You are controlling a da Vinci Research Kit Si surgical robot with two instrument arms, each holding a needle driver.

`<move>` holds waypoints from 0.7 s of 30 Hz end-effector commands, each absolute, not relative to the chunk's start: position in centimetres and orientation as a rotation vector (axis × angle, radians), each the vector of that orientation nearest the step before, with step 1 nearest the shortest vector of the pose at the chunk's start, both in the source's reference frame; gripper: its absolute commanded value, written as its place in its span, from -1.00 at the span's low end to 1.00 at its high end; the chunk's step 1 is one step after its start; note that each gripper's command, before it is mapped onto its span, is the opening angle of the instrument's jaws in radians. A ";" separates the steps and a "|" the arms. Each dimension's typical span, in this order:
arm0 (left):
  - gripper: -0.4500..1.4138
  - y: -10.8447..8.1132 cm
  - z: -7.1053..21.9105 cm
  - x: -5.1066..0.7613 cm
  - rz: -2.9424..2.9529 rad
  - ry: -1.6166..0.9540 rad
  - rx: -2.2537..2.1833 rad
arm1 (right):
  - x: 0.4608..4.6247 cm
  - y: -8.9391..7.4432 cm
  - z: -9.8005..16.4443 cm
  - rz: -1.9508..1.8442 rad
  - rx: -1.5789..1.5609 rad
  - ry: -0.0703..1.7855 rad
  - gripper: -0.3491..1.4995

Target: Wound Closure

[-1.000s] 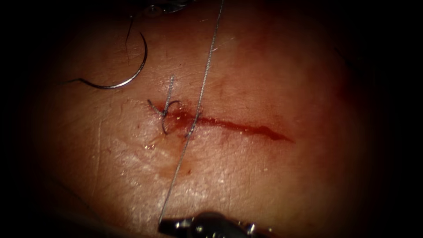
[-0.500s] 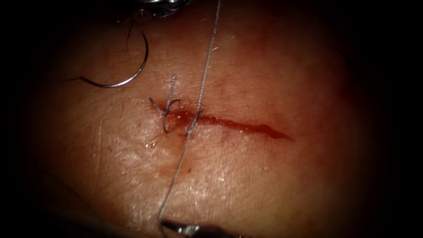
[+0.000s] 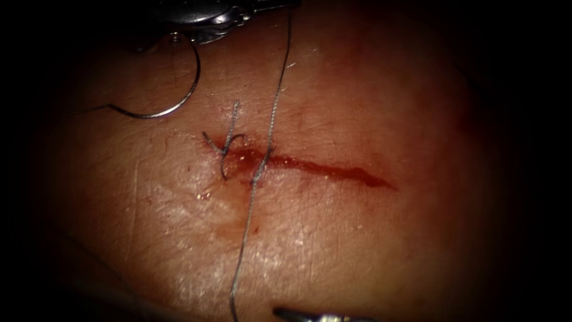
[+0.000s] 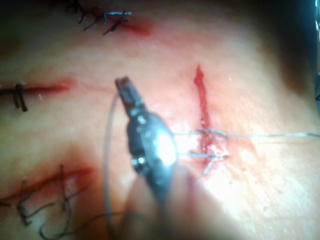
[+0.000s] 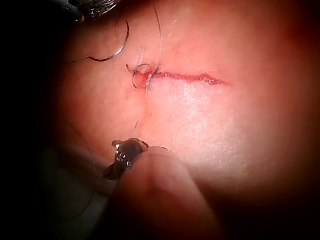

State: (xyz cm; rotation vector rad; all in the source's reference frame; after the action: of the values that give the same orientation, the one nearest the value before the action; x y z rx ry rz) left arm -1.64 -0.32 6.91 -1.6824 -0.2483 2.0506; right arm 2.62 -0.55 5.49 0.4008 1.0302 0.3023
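Observation:
The tissue [image 3: 357,238] has a red cut [image 3: 322,170] running across it, with a knotted stitch and cut thread ends [image 3: 225,146] at its left end. The curved needle [image 3: 173,107] lies free on the tissue, up and left of the cut and just below the left tool. A grey thread [image 3: 271,119] passes through the cut just right of the knot. Its upper run rises to the left tool [image 3: 286,5], whose jaws are shut on it. Its lower end [image 3: 233,298] hangs loose beside the right tool [image 3: 286,312], which is open and holds nothing. The left tool [image 4: 125,87] and the right tool [image 5: 117,157] each show close up.
Red fluid [image 3: 238,158] stains the tissue around the knot. Other stitched cuts [image 4: 30,92] lie on the tissue beyond the left tool. The cut to the right of the thread gapes unstitched [image 3: 357,176].
The right tool let go of the thread's lower end and shifted right; the thread went slack. The left tool came down into view at the top.

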 end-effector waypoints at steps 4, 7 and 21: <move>-1.00 -0.5 6.8 -1.56 2.007 -0.217 -1.694 | 2.82 0.1 5.7 0.398 0.362 1.148 0.54; -1.00 -0.7 6.6 -1.46 1.968 -0.188 -1.703 | 2.99 0.4 5.9 0.430 0.328 1.163 0.45; -1.00 -1.4 6.2 -1.35 1.854 -0.103 -1.748 | 3.71 0.9 6.9 0.470 0.233 1.152 0.27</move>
State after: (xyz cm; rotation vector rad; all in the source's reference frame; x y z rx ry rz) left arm -1.34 -1.37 6.09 -1.7521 -0.1028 1.8367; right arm 3.63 0.89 6.82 0.2209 1.1522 0.4723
